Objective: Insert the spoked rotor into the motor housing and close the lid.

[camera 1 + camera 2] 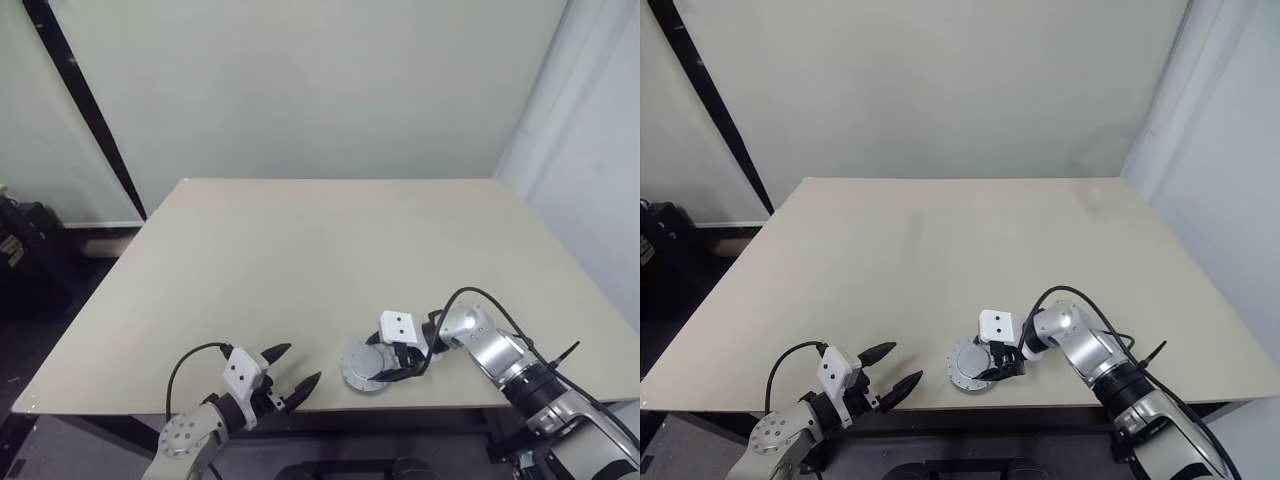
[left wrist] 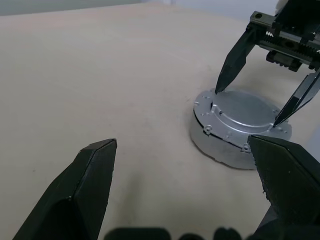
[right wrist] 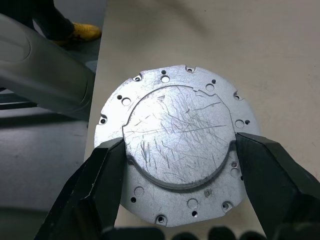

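Lid [image 3: 177, 145], plain grey face up, sits on round grey holed housing [image 1: 352, 372] near tabletop [image 1: 330, 260] front edge, at 5 o'clock. R pincer [image 1: 392, 363] straddles lid, tips at its rim, grip unclear. L pincer [image 1: 292, 373] released, at 9 o'clock of housing, apart.

Head stereo pair looks forward-down over desk [image 1: 300, 260] from above. Left wrist camera views low, near-level across desk; right wrist camera close, steeply down. All share grey disc [image 3: 175, 145] near front edge.
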`<state>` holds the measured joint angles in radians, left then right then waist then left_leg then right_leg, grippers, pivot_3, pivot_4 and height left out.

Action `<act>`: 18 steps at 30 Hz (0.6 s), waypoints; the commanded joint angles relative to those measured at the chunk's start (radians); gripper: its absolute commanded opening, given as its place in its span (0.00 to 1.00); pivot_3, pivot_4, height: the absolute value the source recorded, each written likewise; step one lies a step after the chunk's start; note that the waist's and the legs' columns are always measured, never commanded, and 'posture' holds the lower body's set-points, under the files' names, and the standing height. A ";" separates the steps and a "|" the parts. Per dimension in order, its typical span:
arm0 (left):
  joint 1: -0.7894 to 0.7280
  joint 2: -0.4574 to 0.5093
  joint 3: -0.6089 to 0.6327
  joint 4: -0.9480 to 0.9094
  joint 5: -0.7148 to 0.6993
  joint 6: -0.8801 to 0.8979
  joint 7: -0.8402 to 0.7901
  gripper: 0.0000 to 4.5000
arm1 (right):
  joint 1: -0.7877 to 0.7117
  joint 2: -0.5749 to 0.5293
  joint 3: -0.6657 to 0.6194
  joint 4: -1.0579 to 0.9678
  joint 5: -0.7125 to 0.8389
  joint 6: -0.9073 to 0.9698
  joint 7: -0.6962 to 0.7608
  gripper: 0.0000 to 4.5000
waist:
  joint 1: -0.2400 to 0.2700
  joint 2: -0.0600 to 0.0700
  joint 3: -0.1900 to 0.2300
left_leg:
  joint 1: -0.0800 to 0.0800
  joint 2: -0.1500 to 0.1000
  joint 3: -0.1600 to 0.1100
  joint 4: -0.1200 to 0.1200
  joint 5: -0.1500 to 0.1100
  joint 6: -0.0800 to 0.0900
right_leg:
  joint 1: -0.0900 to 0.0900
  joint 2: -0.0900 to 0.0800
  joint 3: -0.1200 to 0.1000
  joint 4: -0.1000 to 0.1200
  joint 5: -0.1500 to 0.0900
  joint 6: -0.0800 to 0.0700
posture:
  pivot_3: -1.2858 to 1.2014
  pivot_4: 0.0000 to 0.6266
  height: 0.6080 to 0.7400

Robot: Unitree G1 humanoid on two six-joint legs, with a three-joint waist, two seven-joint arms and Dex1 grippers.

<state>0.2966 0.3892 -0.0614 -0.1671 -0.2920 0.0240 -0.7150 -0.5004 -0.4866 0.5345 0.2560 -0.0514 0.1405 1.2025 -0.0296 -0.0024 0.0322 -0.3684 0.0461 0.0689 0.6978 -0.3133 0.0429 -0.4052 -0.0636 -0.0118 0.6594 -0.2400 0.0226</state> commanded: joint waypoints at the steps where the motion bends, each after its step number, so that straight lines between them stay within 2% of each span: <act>1: -0.005 0.002 0.003 -0.051 -0.008 -0.007 0.000 1.00 | -0.019 0.014 -0.019 -0.009 -0.003 -0.002 -0.009 0.71 | 0.000 0.000 0.000 | 0.001 0.000 0.000 0.000 0.000 0.000 | 0.001 0.000 0.000 0.000 0.000 0.000 | 0.52 0.00 1.00; 11: -0.015 -0.001 -0.004 -0.045 -0.005 -0.005 -0.003 1.00 | 0.014 0.063 -0.053 -0.120 0.034 0.246 -0.055 0.71 | -0.001 0.000 0.000 | 0.002 0.004 0.001 0.000 0.001 -0.002 | 0.001 0.004 0.001 0.001 0.001 -0.003 | 0.52 0.00 1.00; 18: -0.046 -0.006 -0.019 -0.034 -0.001 0.006 -0.003 1.00 | 0.040 0.078 -0.033 -0.210 0.030 0.396 -0.091 0.71 | -0.001 0.000 0.000 | 0.002 0.008 0.001 -0.001 0.002 -0.004 | 0.000 0.009 0.001 0.001 0.001 -0.002 | 0.52 0.00 1.00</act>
<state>0.2640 0.3858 -0.0768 -0.1715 -0.2899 0.0332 -0.7156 -0.4571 -0.4183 0.4986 0.0929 -0.0354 0.5160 1.1157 -0.0309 -0.0021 0.0322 -0.3659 0.0548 0.0698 0.6971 -0.3112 0.0387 -0.4056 -0.0541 -0.0103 0.6600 -0.2388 0.0203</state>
